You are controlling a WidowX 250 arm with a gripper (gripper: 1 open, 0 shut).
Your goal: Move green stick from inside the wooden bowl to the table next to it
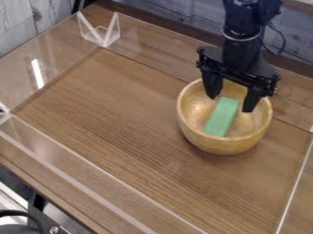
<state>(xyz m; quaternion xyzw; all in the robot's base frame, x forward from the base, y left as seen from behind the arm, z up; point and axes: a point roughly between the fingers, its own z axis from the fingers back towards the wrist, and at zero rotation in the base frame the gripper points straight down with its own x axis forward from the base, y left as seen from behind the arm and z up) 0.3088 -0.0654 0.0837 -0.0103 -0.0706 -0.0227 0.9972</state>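
The black two-fingered gripper [235,94] hangs from the dark arm with its fingers pointing straight down and spread wide, holding nothing. Directly beneath it, inside the round light tan wooden bowl [196,124], lies the small bright green flat rectangular stick [222,116]. The stick leans along the bowl's inner slope, its far end rising up between the two finger tips and its near end sloping down toward the bottom of the bowl, below and a little toward the camera from the gripper. Its long axis runs roughly from the gripper toward the front of the bowl, slanting slightly to the picture's left, while the two fingers stand on either side of its upper end, so they appear to straddle its narrow width; whether they touch it cannot be told. In my judgement the coming move turns on that straddle: closing across the short side should catch it. The brown wood-grain tabletop [116,119] with clear acrylic walls lies open to the left of the bowl. No brand, label or writing is legible anywhere.
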